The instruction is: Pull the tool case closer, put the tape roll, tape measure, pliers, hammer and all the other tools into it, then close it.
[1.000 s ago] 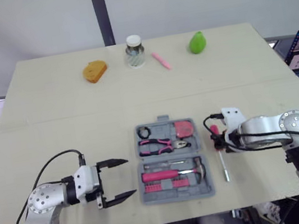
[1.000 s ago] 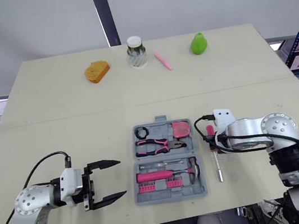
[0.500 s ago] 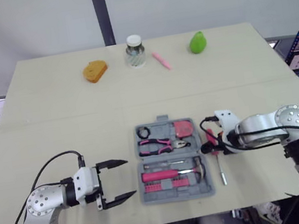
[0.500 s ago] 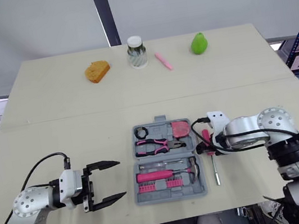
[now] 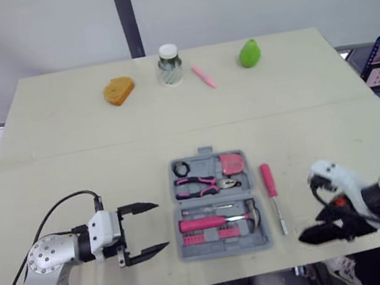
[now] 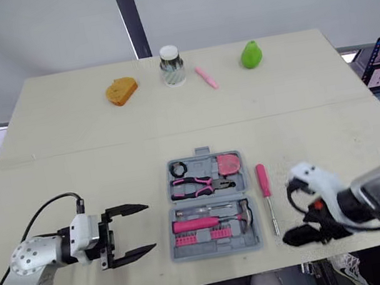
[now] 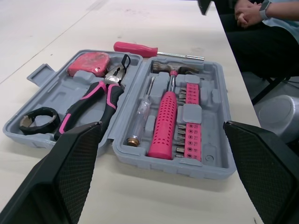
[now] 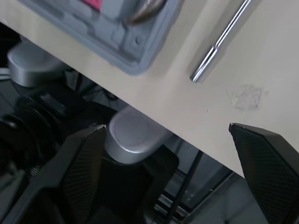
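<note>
The case (image 5: pixel 219 204) is seen lying open and flat near the front middle of the table (image 5: pixel 68 147). In its far half the tape roll (image 5: pixel 182 168), the pliers (image 5: pixel 204 184) and the pink tape measure (image 5: pixel 233 162) are seated. In its near half the hammer (image 5: pixel 220 220) and a row of bits (image 5: pixel 219 233) are held. A pink screwdriver (image 5: pixel 271 186) is left on the table just beside the case's right edge, with its shaft pointed toward the front.

The left claw (image 5: pixel 161 225) is held wide open and empty, level with the table, just left of the case and aimed at it. The right claw (image 5: pixel 313 236) is also spread wide with nothing gripped, raised above the table near its front edge, right of the screwdriver tip.

Along the far edge a sponge (image 5: pixel 119 91), a jar (image 5: pixel 169 65), a marker (image 5: pixel 203 77) and a pear (image 5: pixel 249 53) are set out. A person's clasped hands (image 7: pixel 250 11) are caught in the left wrist view.
</note>
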